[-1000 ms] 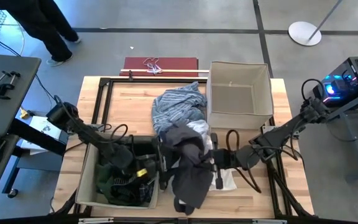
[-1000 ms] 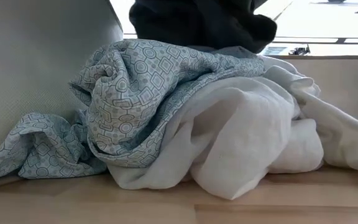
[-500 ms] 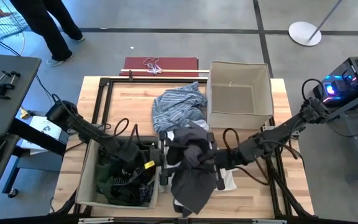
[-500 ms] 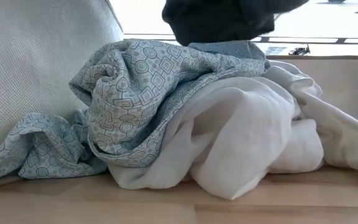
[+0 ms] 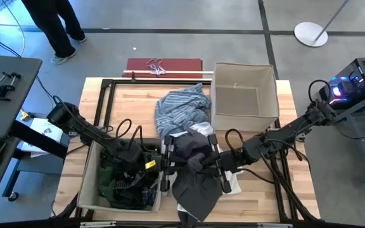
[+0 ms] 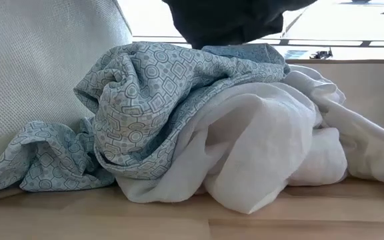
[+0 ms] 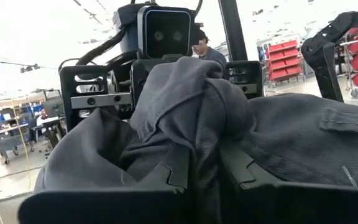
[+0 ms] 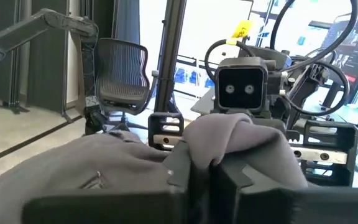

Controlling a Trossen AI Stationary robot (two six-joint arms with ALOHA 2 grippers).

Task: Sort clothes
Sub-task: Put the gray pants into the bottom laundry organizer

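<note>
The charcoal grey piece (image 5: 192, 171) hangs between my two grippers over the table's near middle; its lower part (image 5: 195, 201) trails toward the near edge. My left gripper (image 5: 168, 163) is shut on its left side and my right gripper (image 5: 213, 166) on its right side, the two facing each other. Behind it a light blue patterned shirt (image 5: 182, 109) lies bunched on the table, with a white piece (image 5: 201, 130) against it. In the low view the shirt (image 6: 152, 100) rests on the white piece (image 6: 259, 147). Dark green clothes (image 5: 122, 187) fill the near-left box. My left gripper pinches a bunched fold of the charcoal piece (image 7: 197, 134) between its two fingers (image 7: 174, 173), coming level from the table's left. The cloth bulges above the fingers and is lifted off the table there. My right gripper pinches another bunched fold (image 8: 229, 134) between its fingers (image 8: 188, 174), coming level from the table's right. The cloth drapes over the fingers and hangs slack below.
A beige fabric box (image 5: 244, 71) stands at the far right, another (image 5: 89, 190) at the near left. A dark red flat thing (image 5: 163, 66) lies beyond the far edge. A black frame (image 5: 106, 95) rims the table. A person stands beyond the far-left corner.
My left gripper, open beside the charcoal piece a moment ago, has shut on its left side. My right gripper has lifted its side a little, and the piece is now bunched between both grippers.
</note>
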